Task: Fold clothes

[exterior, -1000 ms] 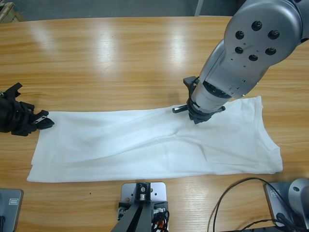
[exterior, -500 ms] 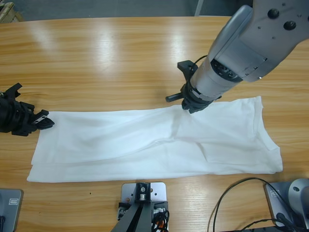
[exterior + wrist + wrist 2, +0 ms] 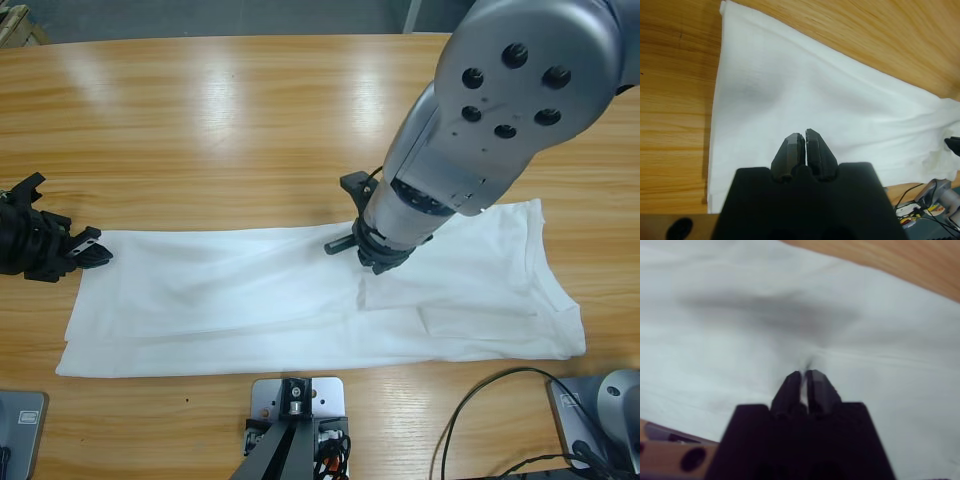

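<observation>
While the T-shirt (image 3: pixel 300 300) lies flat along the table's 9-to-3 line, note your right gripper (image 3: pixel 378 255) stands nearer, jaws pinched on cloth at the strip's middle, with the left gripper (image 3: pixel 85 250) shut at its 9 o'clock end
</observation>
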{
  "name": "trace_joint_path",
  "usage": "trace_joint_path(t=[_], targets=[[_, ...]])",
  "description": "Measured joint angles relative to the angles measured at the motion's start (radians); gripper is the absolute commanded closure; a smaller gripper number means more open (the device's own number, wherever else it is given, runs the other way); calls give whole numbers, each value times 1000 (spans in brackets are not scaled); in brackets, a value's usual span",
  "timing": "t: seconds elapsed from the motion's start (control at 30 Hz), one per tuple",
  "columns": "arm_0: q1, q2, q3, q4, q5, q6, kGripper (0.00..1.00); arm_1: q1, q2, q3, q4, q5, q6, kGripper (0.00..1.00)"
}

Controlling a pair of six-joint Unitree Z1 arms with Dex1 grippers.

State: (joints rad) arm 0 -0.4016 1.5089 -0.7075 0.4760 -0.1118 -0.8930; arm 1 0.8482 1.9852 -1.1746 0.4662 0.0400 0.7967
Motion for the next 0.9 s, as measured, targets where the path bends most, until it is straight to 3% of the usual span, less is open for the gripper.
trace_joint_path(t=[0.17, 0.37, 0.5, 0.67, 0.9], targets=[[0, 0, 0, 0, -1, 0, 1000, 3, -14, 1, 3, -32, 7, 0], [-11, 0, 0, 0, -1, 0, 1000, 3, -201, -38, 104, -90, -9, 0], [-21, 0, 7, 0, -1, -9, 1000, 4, -286, -7, 179, -109, 29, 59], [-25, 0, 14, 0, -1, -13, 1000, 4, -281, 184, 109, -128, 92, 55], [-25, 0, 14, 0, -1, -13, 1000, 5, -197, 234, 64, -128, 126, 36]])
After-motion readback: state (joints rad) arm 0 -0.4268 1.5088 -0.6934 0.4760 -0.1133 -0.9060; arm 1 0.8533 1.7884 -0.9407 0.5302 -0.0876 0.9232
